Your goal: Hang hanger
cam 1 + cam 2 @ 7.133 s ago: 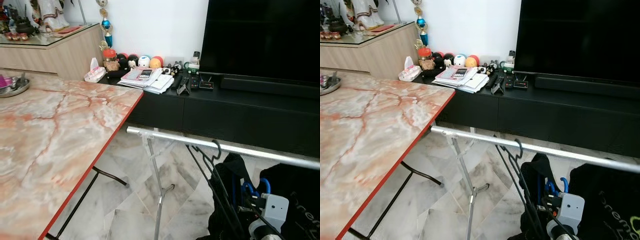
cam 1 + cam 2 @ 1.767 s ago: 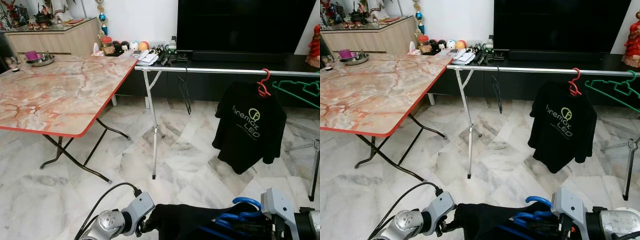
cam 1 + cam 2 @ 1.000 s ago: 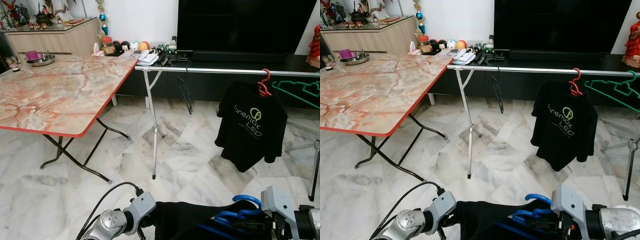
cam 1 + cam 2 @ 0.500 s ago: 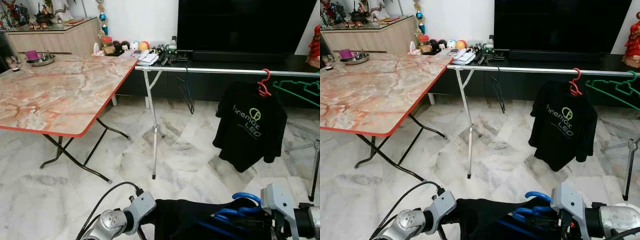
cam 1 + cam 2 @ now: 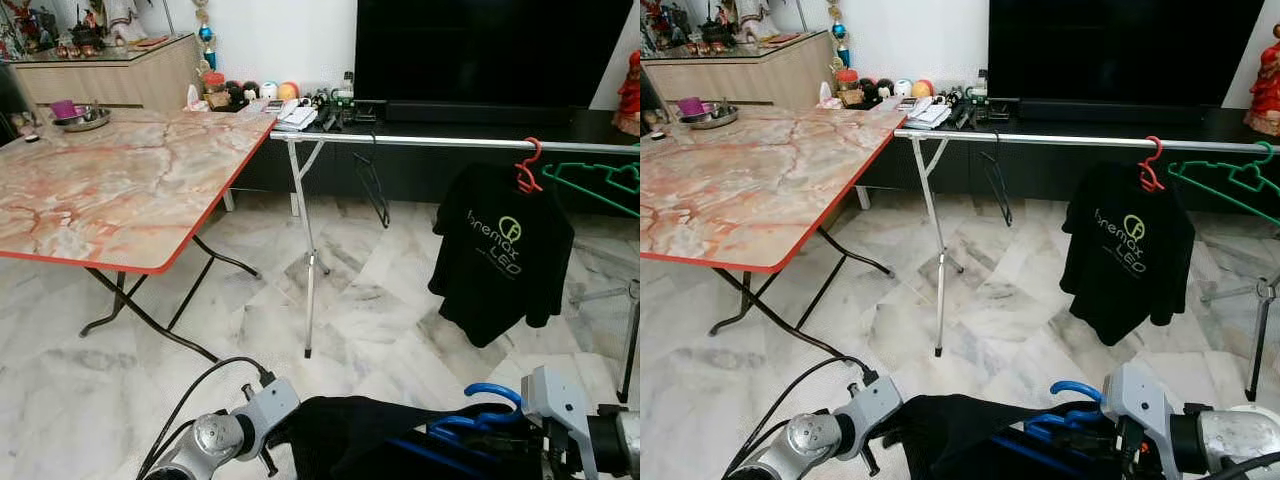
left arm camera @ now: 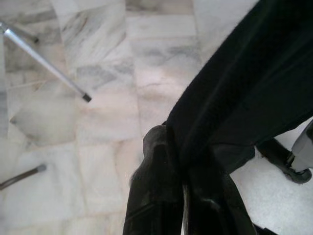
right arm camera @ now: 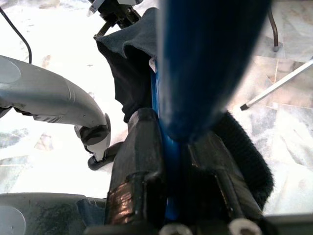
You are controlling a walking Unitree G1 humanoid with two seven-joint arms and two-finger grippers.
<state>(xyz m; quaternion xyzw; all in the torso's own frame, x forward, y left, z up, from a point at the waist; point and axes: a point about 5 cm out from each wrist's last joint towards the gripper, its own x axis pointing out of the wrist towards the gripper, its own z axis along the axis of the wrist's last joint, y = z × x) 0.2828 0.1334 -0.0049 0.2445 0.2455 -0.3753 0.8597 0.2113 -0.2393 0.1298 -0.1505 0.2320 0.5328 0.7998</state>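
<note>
A blue hanger (image 5: 492, 394) carrying a black garment (image 5: 370, 440) is held low in front of me, well short of the silver clothes rail (image 5: 440, 143). My right gripper (image 7: 172, 142) is shut on the blue hanger's (image 7: 205, 63) stem just under the hook. At the garment's (image 6: 234, 98) other side, my left gripper (image 6: 182, 166) is shut on a fold of the cloth. On the rail hang an empty black hanger (image 5: 372, 185), a black T-shirt (image 5: 500, 250) on a red hanger (image 5: 525, 165), and a green hanger (image 5: 600, 180).
A marble-topped folding table (image 5: 120, 180) stands to the left, its corner touching the rail's left end. Behind the rail is a black TV console (image 5: 450, 110) with a large screen. The rail's stand leg (image 5: 308, 290) rises from open marble floor (image 5: 380, 310).
Since the oldest frames the view has pulled back from the rail. Over the last second my left wrist has slid a little to the left; both grippers keep their hold.
</note>
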